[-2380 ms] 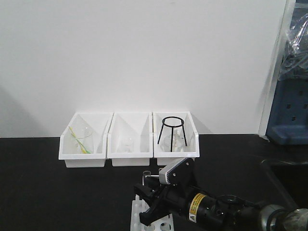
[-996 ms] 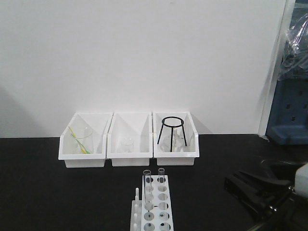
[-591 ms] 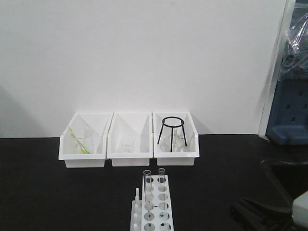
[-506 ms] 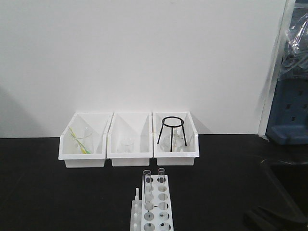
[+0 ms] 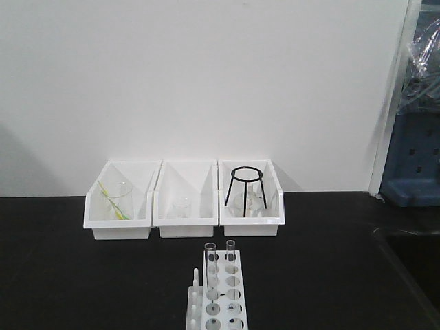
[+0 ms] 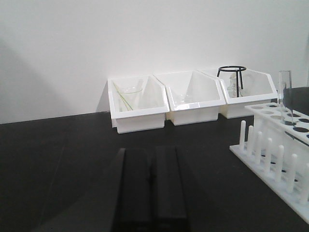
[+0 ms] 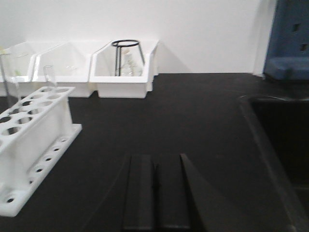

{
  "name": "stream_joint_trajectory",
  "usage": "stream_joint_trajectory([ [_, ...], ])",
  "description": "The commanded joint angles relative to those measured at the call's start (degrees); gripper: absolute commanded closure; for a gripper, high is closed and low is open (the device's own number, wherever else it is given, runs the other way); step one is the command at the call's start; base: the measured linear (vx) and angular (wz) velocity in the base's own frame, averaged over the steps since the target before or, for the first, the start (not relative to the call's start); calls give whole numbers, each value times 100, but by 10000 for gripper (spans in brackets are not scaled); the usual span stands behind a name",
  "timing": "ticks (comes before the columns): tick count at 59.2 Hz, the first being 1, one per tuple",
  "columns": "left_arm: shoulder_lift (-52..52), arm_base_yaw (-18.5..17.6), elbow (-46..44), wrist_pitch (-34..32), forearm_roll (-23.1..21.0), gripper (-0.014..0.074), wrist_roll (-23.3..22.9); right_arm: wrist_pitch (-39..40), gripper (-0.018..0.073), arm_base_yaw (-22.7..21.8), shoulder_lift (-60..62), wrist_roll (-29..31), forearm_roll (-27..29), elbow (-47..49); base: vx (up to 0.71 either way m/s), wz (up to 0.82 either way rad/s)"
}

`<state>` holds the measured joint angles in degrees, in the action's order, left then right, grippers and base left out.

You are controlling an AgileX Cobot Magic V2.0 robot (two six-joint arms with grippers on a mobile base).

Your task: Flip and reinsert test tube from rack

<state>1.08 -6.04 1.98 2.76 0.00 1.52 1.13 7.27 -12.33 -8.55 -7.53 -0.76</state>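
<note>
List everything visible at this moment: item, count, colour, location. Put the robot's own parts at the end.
rack: 1, white, front centre of the black table.
test tubes: 2, clear, upright in the rack, one in the far row, one nearer the front.
bins: 3, white, side by side against the wall.
beaker: 1, clear, with a yellow-green rod, in the left bin.
small glass vessel: 1, clear, in the middle bin.
tripod stand: 1, black wire, in the right bin, with clear glassware beside it.
blue crate: 1, far right.
left gripper: black, shut, holding nothing, left wrist view.
right gripper: black, shut, holding nothing, right wrist view.
</note>
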Motion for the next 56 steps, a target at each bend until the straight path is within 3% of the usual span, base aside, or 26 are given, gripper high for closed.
stream_joint_trajectory([
  [1, 46, -1, -34, -465, 0, 602, -13, 408, 570, -300, 403, -14, -29, -23, 0, 0],
  [14, 46, -1, -34, -465, 0, 602, -13, -10, 570, -440, 1395, -9, -88, -114, 0, 0],
  [56, 46, -1, -34, -465, 0, 602, -13, 30, 570, -435, 1351, -9, -59, -114, 0, 0],
])
